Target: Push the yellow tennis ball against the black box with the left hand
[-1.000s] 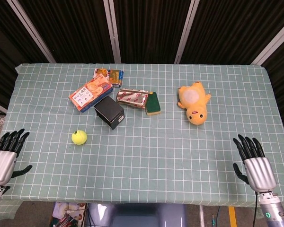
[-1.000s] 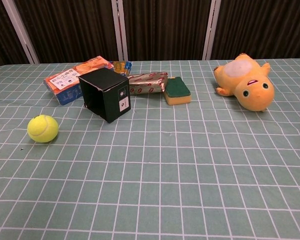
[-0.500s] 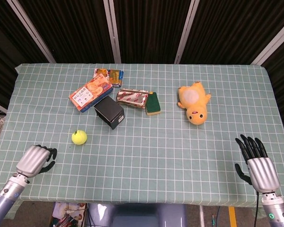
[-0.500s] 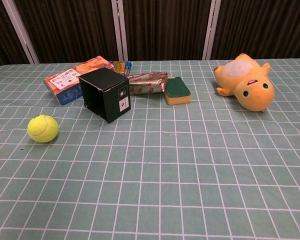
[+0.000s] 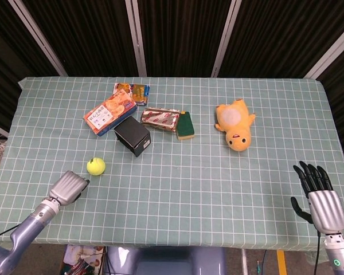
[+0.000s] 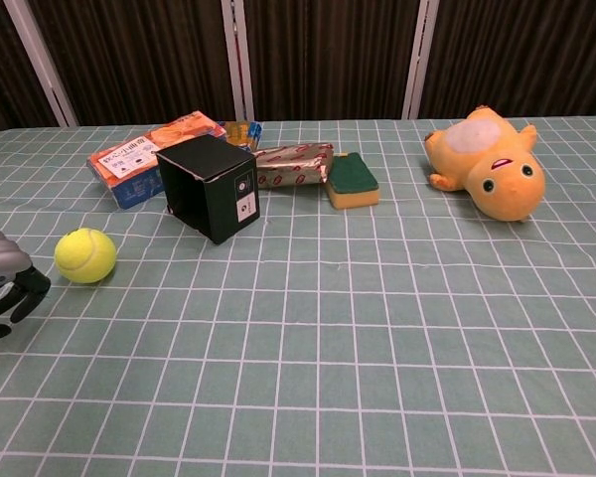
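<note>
The yellow tennis ball lies on the green checked cloth, a short way in front and to the left of the black box. A gap of cloth separates ball and box. My left hand is down at the cloth just left of and nearer than the ball, fingers curled downward, holding nothing and not touching the ball. My right hand stays at the near right edge of the table, fingers spread and empty; the chest view does not show it.
Behind the box lie an orange snack box, a small yellow packet, a red-and-silver wrapped bar and a green-and-yellow sponge. A yellow plush toy rests at the right.
My left hand has moved right and forward from the table's left edge toward the ball, its fingers curling in. The right hand barely moved. Ball and box have not moved.
</note>
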